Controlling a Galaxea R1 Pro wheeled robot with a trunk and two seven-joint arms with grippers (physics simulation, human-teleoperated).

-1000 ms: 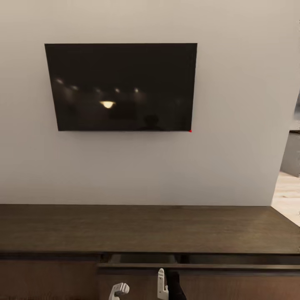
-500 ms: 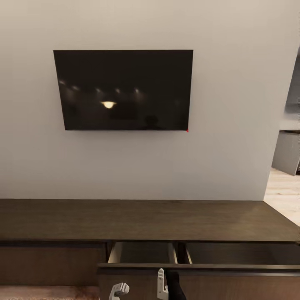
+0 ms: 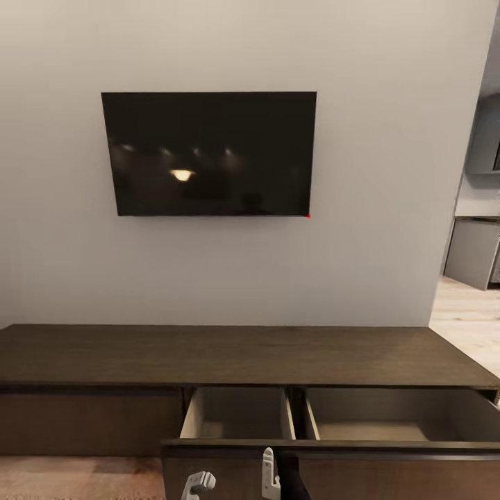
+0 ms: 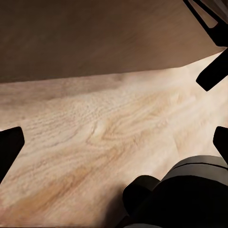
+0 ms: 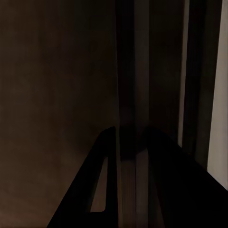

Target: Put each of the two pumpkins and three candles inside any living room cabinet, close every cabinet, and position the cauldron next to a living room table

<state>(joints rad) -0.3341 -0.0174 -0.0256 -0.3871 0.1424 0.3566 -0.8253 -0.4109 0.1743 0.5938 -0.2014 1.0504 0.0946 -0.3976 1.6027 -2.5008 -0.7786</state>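
The cabinet (image 3: 229,354) is a long, low dark-brown unit against the wall. Its wide drawer front (image 3: 389,446) stands pulled out, baring two pale tan compartments (image 3: 236,415) with nothing showing inside. My right gripper (image 5: 130,130) is at that drawer front, its dark fingers (image 5: 107,185) closed on the edge; in the head view it sits at the bottom edge (image 3: 278,478). My left gripper (image 4: 116,137) hangs open over the plank floor beside the cabinet's base. Pumpkins, candles, cauldron and table are out of view.
A black TV (image 3: 208,153) hangs on the grey wall above the cabinet. To the right, an opening leads to a room with grey units (image 3: 476,250) and light wood floor (image 3: 469,319). Plank floor (image 3: 76,479) lies left of the drawer.
The view has drawn back from the wall. The drawer front has come out with my right gripper, from a narrow slit to a wide gap that shows both compartments.
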